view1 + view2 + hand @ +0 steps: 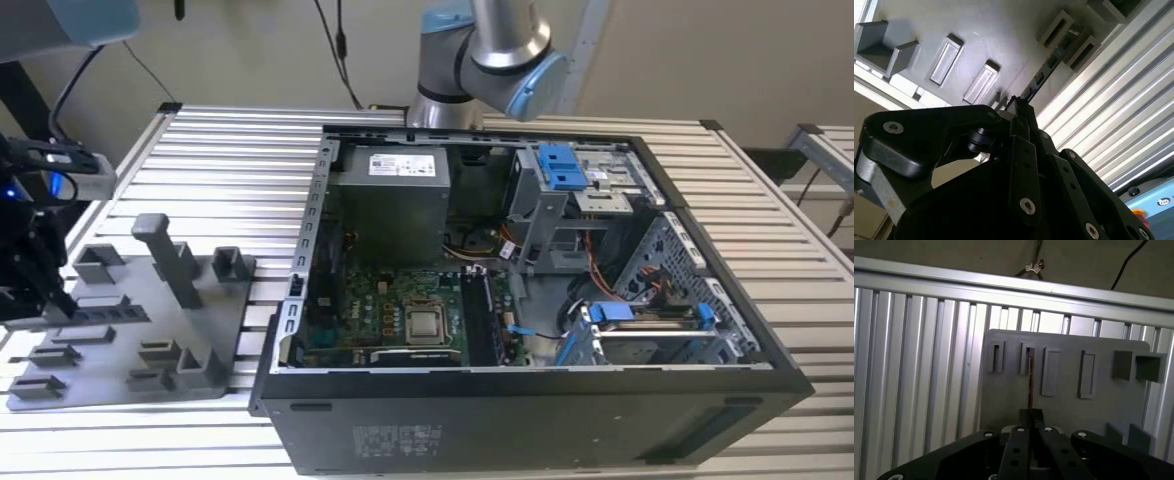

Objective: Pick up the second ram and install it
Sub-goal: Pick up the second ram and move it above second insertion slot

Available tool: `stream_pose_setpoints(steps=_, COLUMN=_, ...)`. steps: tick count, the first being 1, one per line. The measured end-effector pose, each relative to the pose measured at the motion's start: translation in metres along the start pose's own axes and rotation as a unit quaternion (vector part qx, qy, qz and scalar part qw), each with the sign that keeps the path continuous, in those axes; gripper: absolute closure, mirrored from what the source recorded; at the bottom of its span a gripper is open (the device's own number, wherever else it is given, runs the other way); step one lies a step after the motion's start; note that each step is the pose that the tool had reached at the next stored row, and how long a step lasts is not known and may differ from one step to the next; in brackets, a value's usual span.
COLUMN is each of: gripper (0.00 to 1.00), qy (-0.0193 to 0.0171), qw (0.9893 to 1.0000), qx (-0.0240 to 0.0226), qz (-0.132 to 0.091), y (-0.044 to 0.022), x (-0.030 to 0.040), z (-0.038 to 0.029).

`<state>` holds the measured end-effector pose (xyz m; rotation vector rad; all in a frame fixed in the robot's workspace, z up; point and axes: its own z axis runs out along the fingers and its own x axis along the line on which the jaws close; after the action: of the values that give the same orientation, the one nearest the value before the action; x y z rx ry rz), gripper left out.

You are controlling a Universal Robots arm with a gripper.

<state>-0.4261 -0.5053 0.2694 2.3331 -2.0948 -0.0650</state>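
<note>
The gripper (1030,414) is clenched around the middle of the second ram (1030,375). Its fingertips meet edge-on around the thin dark board in both wrist views. The stick is held in the air above the grey fixture tray (1004,405), clear of its slots, so it is grasped and already lifted. I judge the pick-up to be the step in hand. The stick is already free of its slots and is next to be carried to the case.

The neighbouring slots (1085,374) look empty. The tray rests on a slatted aluminium table (227,150).

In the exterior view the tray (107,378) lies at about nine o'clock from the open computer case (534,420), on the exterior view's left. The case holds a green motherboard (387,300) with a silver processor (427,325). A power supply (394,190) sits at twelve o'clock from the motherboard, and a blue-latched drive cage (561,170) at two. Whether a memory slot is already filled, I cannot tell.
</note>
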Motion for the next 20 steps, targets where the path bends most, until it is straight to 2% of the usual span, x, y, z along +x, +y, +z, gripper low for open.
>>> stream_pose_setpoints(steps=11, gripper=0.87, qy=0.0000, qw=1.0000, qx=0.0000, qz=0.000, y=0.0006, x=-0.0005, z=-0.0174)
stream_pose_setpoints(steps=20, gripper=0.87, qy=0.0000, qw=1.0000, qx=0.0000, qz=0.000, y=0.0012, x=-0.0010, z=-0.0369)
